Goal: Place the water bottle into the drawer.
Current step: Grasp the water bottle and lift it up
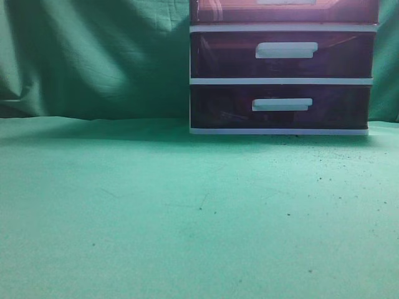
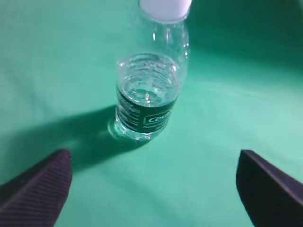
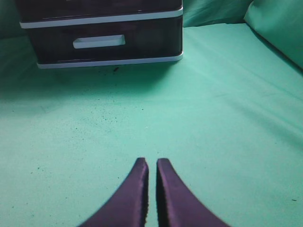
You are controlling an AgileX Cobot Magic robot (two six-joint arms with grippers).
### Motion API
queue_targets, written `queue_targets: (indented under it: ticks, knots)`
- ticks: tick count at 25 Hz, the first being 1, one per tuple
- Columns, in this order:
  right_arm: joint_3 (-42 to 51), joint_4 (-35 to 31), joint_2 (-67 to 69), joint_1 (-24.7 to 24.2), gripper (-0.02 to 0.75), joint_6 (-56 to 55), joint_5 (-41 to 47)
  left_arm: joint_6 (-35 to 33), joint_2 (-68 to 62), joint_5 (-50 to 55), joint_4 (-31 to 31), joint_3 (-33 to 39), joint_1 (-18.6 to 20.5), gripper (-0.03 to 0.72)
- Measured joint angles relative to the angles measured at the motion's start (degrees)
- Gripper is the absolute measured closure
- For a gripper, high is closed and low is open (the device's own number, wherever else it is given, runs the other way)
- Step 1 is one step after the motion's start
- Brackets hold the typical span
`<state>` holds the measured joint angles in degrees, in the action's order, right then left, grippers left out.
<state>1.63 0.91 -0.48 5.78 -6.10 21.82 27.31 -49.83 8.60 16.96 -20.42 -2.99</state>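
A big green cloth covers the whole table and hangs up behind it like a curtain. It looks soft, with a few wrinkles and tiny dark specks on it.

On the cloth, at the back right of the exterior view, stands a white-framed drawer unit. It holds three wide drawers made of dark purple-brown plastic that lets a little light through. The drawer at the top is cut off by the edge of the picture, so only its bottom part shows, and it looks pushed in, though that is hard to tell. The middle drawer and the bottom drawer are closed, and each has a flat white bar handle.

The right gripper sits low over the cloth and points toward the drawer unit, which is well apart from it. Its two dark, curved fingers are pressed almost together, with just a thin slit between them, and they hold nothing.

The left gripper looks down at a slant. Its two dark, ribbed fingers are spread far apart at the bottom corners of the view, and nothing is between them.

The water bottle stands upright on the cloth, out in front of the left gripper and not touching it. It is clear plastic with bumpy sides, a dark label, a white cap and some water inside.
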Motion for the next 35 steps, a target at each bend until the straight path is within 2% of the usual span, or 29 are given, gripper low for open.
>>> queue_targets:
  ticks: [7,21,27,30,35]
  knots:
    - [0.0,0.0,0.0,0.0,0.690,0.0,0.0,-0.1,-11.9,-10.4,0.0,-2.2,0.0,0.050]
    - [0.0,0.0,0.0,0.0,0.690,0.0,0.0,-2.4,-26.3,-12.2,0.1,-10.5,0.0,0.050]
    - [0.0,0.0,0.0,0.0,0.690,0.0,0.0,-2.7,-29.9,-15.6,0.1,-12.2,4.2,0.050]
    - [0.0,0.0,0.0,0.0,0.690,0.0,0.0,-2.7,-31.1,-19.4,0.1,-12.2,4.9,0.050]
    - [0.0,0.0,0.0,0.0,0.690,0.0,0.0,-2.7,-32.3,-21.9,2.8,-12.5,4.9,0.280]
